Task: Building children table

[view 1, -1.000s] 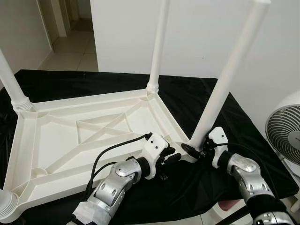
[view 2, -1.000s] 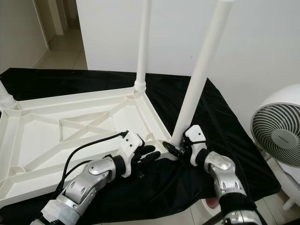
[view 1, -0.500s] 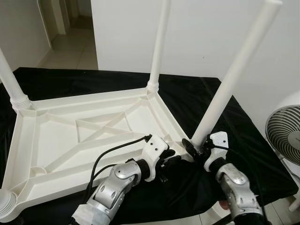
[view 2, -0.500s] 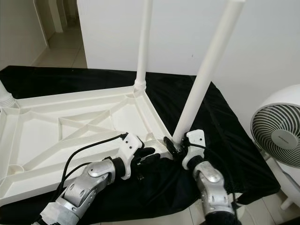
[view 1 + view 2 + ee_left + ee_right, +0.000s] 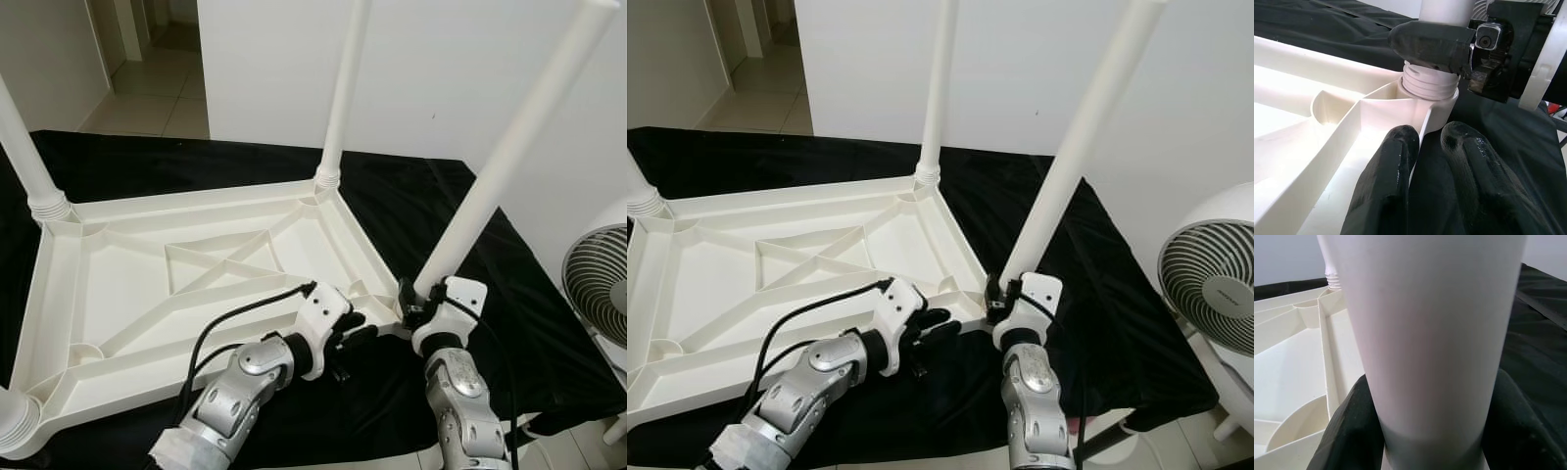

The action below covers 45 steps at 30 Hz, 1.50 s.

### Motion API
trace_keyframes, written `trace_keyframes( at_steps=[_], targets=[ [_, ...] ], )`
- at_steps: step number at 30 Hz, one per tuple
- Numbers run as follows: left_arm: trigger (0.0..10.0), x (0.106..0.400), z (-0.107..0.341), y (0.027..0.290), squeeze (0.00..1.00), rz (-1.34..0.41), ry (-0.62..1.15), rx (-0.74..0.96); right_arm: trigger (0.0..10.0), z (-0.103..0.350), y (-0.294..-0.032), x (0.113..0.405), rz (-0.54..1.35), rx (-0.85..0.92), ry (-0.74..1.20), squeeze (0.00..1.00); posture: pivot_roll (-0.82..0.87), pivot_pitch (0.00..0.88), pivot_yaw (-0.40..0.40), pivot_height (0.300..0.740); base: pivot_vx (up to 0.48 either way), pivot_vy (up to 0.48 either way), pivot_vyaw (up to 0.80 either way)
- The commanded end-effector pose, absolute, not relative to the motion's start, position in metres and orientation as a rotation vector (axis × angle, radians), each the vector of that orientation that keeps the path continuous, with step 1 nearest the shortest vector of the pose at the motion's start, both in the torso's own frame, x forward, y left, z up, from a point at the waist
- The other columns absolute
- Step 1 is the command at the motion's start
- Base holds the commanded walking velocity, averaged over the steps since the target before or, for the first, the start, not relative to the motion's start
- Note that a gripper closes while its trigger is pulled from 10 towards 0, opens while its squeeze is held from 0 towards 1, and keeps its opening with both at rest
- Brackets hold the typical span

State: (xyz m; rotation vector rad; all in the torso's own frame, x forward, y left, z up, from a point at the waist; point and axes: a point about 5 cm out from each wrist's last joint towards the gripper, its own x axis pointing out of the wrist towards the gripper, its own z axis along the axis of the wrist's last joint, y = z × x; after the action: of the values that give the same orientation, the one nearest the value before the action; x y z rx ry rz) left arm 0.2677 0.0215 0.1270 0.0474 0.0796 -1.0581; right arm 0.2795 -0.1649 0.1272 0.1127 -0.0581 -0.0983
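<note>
White wall behind; tiled hallway floor at left; black cloth; white fan at right.

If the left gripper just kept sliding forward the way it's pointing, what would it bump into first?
Most likely the corner socket of the white table frame, where the leg screws in. The left gripper points straight at it, with the right gripper clamped just above.

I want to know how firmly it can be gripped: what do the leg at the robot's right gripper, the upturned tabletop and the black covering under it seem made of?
Leg: likely moulded plastic, smooth white with a soft sheen and a ridged, threaded base. Tabletop: apparently the same white plastic, with cast stiffening ribs. Covering: black cloth, matte, wrinkled and draping over the edge.
</note>
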Motion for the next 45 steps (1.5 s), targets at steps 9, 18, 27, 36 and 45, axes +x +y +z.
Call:
trace_keyframes(
  at_steps=[9,18,27,36,45],
  targets=[
    [10.0,0.266,0.129,0.019,0.0,-1.105,0.077,0.045,10.0,0.142,-0.184,0.273,-0.088,0.092,-0.12,1.0,-0.02,0.021,-0.101,0.74,0.0,0.0,0.0],
    [10.0,0.267,0.13,0.022,0.0,-1.092,0.071,0.049,10.0,0.139,-0.179,0.247,0.04,0.028,-0.117,0.0,-0.03,0.037,-0.091,0.74,0.0,0.0,0.0],
    [10.0,0.266,0.138,0.028,0.0,-1.09,0.054,0.055,10.0,0.13,-0.181,0.232,0.117,-0.009,-0.1,0.0,-0.04,0.045,-0.078,0.74,0.0,0.0,0.0],
    [10.0,0.248,0.155,0.067,0.0,-1.056,0.04,0.132,10.0,0.116,-0.172,0.207,0.426,-0.017,0.03,0.0,-0.05,0.065,-0.055,0.74,0.0,0.0,0.0],
    [10.0,0.236,0.149,0.092,0.0,-0.916,0.094,0.156,10.0,0.123,-0.178,0.225,0.47,-0.054,0.014,0.0,-0.02,0.068,-0.051,0.74,0.0,0.0,0.0]
  ],
)
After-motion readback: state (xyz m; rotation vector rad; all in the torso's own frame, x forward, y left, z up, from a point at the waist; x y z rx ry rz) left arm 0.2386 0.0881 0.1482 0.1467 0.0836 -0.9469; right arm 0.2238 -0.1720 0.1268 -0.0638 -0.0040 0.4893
